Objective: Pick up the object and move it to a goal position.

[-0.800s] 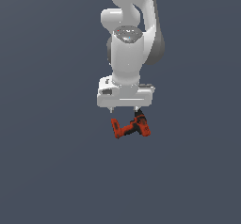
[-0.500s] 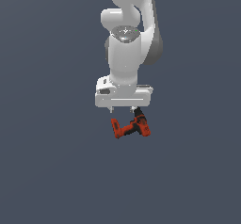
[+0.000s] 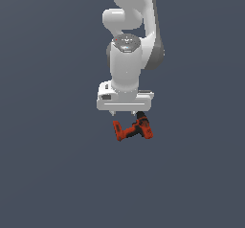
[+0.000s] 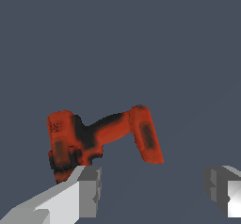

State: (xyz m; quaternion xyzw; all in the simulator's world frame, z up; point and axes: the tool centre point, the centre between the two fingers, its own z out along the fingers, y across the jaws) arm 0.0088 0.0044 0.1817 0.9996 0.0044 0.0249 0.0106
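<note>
The white arm's claw [image 4: 153,190] hangs released, fingers spread wide, just above the small red-orange, black-trimmed L-shaped toy drill [image 3: 132,129] lying on the grey floor, so it should centre over the handle before sinking and clenching, and only the arm appears slightly lower than a moment ago.

The small red-orange L-shaped toy power drill with black accents [image 3: 133,129] lies on the flat dark grey-blue surface [image 3: 52,174], directly below the white robot arm's gripper [image 3: 125,113]. In the exterior view its blocky base points toward the exterior view's left and its other end toward the right. In the wrist view the drill [image 4: 101,140] sits beyond the spread fingertips [image 4: 89,185], nearer one finger than the other.
</note>
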